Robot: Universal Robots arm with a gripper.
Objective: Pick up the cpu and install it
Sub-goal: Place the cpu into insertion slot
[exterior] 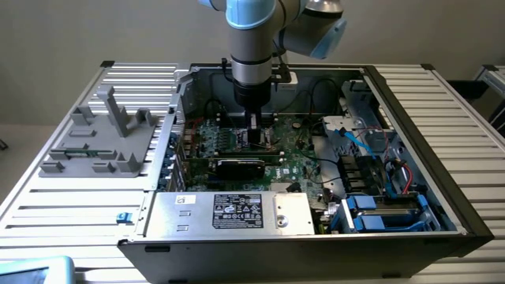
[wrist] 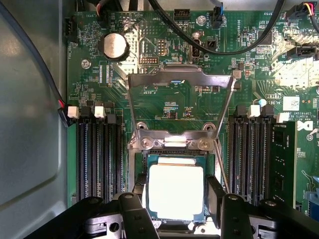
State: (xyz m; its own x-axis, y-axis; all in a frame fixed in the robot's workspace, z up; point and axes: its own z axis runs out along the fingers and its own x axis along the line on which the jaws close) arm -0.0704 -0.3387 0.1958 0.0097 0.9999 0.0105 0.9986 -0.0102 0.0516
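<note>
Reaching straight down from above, the arm (exterior: 252,53) stands nearly upright over an open computer case (exterior: 442,177) that lies on a slatted table (exterior: 63,207). Its gripper (exterior: 254,131) is low over the green circuit board (exterior: 300,160), near the middle of the case. From the wrist, the gripper (wrist: 177,195) is partly open, its two dark fingers (wrist: 133,214) set against opposite sides of the cpu (wrist: 175,191) and holding it. The cpu lies flat, shiny side up, squarely over the socket (wrist: 141,164). The socket's metal frame (wrist: 179,79) is swung back onto the board beyond it. Whether the cpu is fully seated or just above the socket cannot be told. Its near edge shows between the two fingers. Black cables (wrist: 239,47) cross the far part of the board. A grey plastic stand (exterior: 103,142) sits on the table at the exterior view's left.
</note>
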